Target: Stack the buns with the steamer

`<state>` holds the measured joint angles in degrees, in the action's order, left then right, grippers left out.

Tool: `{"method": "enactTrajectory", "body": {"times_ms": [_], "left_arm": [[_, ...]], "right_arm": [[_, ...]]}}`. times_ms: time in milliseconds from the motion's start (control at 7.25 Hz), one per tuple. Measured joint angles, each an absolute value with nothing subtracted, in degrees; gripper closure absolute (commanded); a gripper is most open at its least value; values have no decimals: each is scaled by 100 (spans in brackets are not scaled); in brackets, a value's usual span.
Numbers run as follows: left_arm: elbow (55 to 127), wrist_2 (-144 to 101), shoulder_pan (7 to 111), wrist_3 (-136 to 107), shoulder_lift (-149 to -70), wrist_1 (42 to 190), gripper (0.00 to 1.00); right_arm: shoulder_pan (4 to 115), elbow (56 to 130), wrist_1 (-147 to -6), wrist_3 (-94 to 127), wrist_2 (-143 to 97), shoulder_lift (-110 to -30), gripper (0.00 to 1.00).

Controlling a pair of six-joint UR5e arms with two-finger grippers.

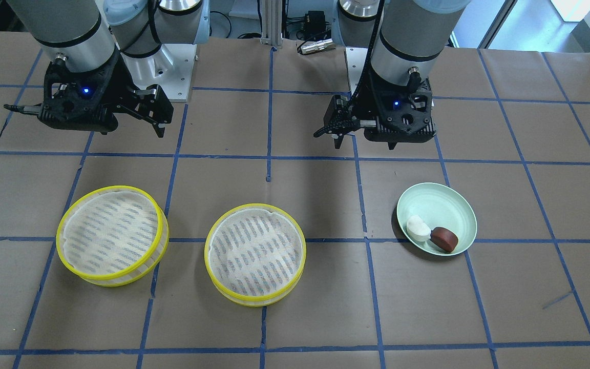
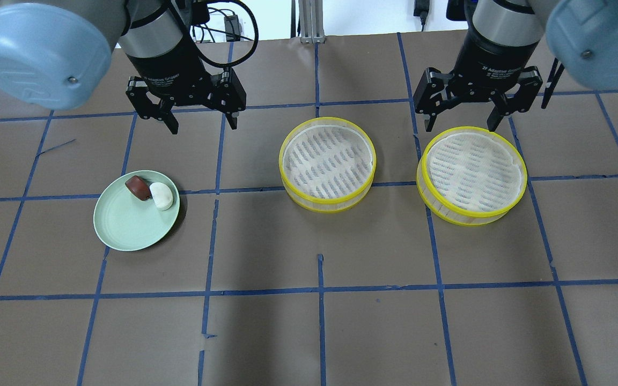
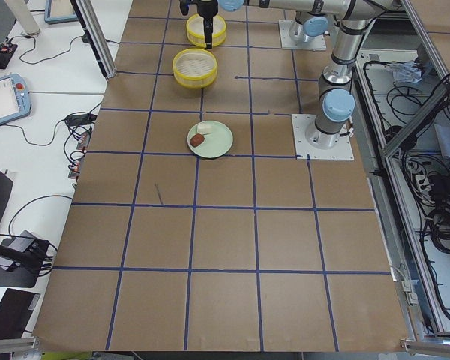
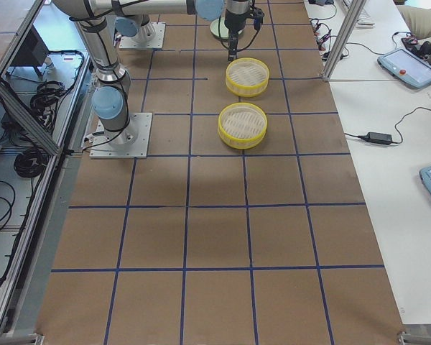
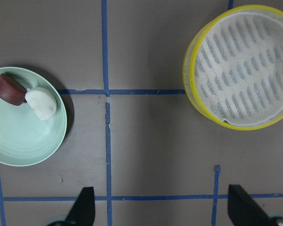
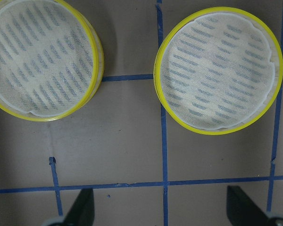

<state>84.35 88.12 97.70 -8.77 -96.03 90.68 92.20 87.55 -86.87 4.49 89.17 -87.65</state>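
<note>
A white bean-shaped bun (image 2: 162, 195) and a reddish-brown round bun (image 2: 138, 187) lie touching on a pale green plate (image 2: 126, 225) at the table's left. Two yellow-rimmed steamer trays with white mesh liners stand empty: one in the middle (image 2: 328, 158), one on the right (image 2: 472, 172). My left gripper (image 2: 203, 126) is open and empty, hovering beyond the plate and to its right. My right gripper (image 2: 460, 127) is open and empty, above the far edge of the right tray. The left wrist view shows both buns (image 5: 41, 103) and the middle tray (image 5: 240, 66).
The table is brown paper with a blue tape grid (image 2: 319, 292). The arms' base plates stand at the table's robot side (image 1: 172, 72). The right wrist view shows both trays side by side (image 6: 42, 59) (image 6: 217, 70).
</note>
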Motion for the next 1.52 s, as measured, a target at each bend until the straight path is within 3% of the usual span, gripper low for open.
{"method": "enactTrajectory", "body": {"times_ms": [828, 1379, 1517], "left_arm": [[8405, 8843, 9431, -716, -9856, 8834, 0], [9435, 8864, 8235, 171, -10229, 7793, 0], [9764, 8875, 8075, 287, -10459, 7252, 4]], "right_arm": [[9077, 9083, -9400, 417, 8952, -8680, 0], [8714, 9779, -10089, 210, 8981, -8615, 0], [8700, 9864, -10167, 211, 8977, -8604, 0]]}}
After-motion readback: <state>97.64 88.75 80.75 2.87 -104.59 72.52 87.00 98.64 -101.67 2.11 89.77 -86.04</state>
